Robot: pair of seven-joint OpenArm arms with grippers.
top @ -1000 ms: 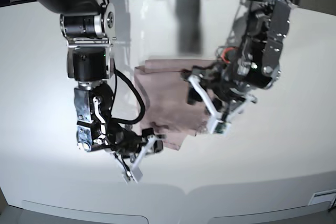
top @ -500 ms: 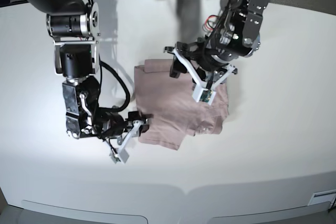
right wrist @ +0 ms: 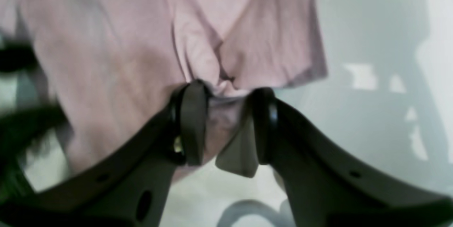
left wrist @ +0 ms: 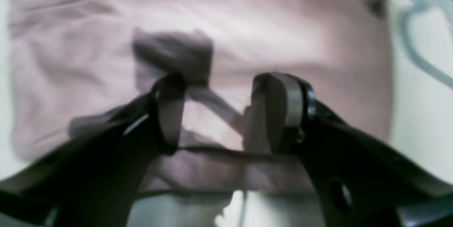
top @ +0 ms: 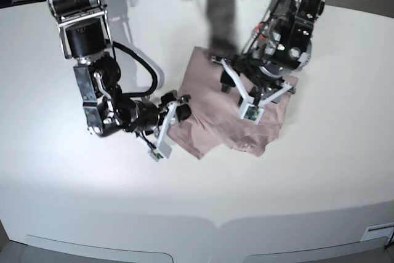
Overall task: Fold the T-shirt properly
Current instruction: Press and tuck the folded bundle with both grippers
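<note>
A folded pink T-shirt (top: 215, 106) lies mid-desk (top: 332, 170). The right fingers (right wrist: 193, 121) are part open over its bunched edge; the left fingers (left wrist: 279, 110) hover spread apart above the cloth, holding nothing

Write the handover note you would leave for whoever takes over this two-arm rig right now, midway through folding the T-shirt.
Right gripper: part open over a bunched edge of the T-shirt, at the side nearer its arm.
Left gripper: open, hovering over the shirt's middle, holding nothing.
T-shirt: lies on the white table between the arms, partly folded into a rough, skewed shape with wrinkles and a ragged near edge.
Done: early folds only, by the look of it.
Left: square the edges, finish folding, smooth, release.
</note>
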